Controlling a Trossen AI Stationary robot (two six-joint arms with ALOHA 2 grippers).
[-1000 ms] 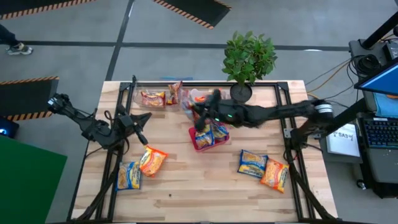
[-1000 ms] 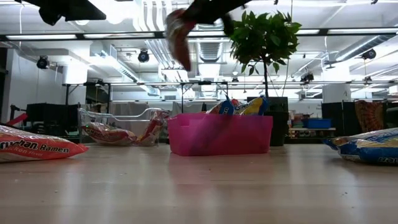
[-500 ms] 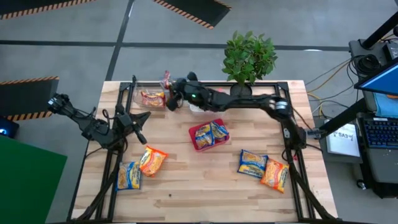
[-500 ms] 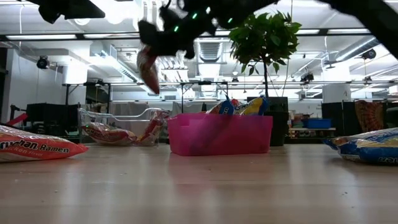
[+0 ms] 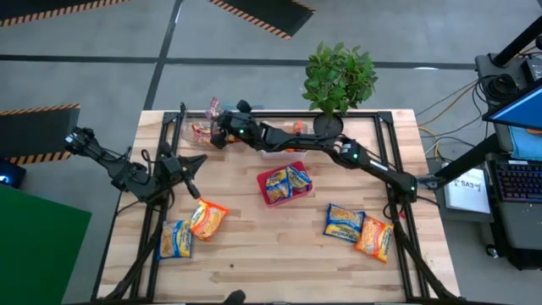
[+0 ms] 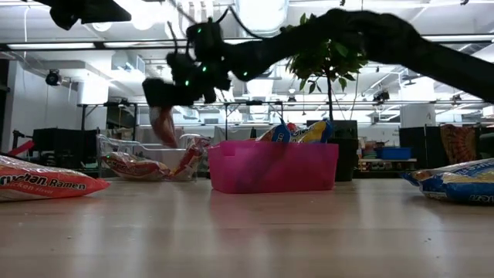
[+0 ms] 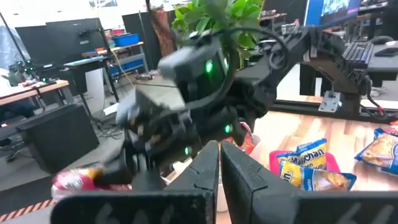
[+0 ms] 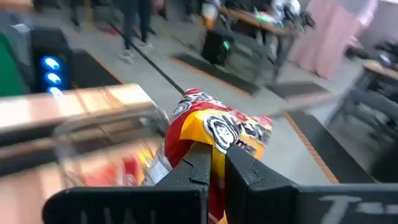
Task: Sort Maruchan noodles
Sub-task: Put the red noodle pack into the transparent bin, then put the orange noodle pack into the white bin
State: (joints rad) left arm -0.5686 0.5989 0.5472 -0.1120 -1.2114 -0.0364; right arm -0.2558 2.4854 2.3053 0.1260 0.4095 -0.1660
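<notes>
My right gripper (image 5: 217, 127) reaches across the far side of the table and is shut on a reddish-pink Maruchan packet (image 8: 217, 132). It holds the packet above the clear tray (image 5: 193, 135) at the far left, where other packets lie. A pink tray (image 5: 284, 185) at the table's middle holds blue-and-yellow packets. Loose packets lie flat on the table: an orange one (image 5: 207, 219) and a blue one (image 5: 175, 239) at the near left, and a blue one (image 5: 343, 222) and an orange one (image 5: 374, 237) at the near right. My left gripper (image 7: 219, 163) waits shut at the table's left, touching nothing. My right gripper pinches the packet's crinkled edge (image 8: 214, 148) between its two fingers. The fingers reach about level toward the table's far left corner. The packet (image 6: 164, 125) is lifted clear and hangs below the fingers over the clear tray.
A potted plant (image 5: 339, 80) stands at the far edge, right of the middle. Black frame rails run along the table's sides (image 5: 396, 182). Bare wood (image 5: 271, 246) shows along the near middle.
My right gripper has carried the reddish-pink packet from above the pink tray toward the table's far left and downward, rolling somewhat on the way. It now stands over the clear tray, with the packet hanging lower than before.
</notes>
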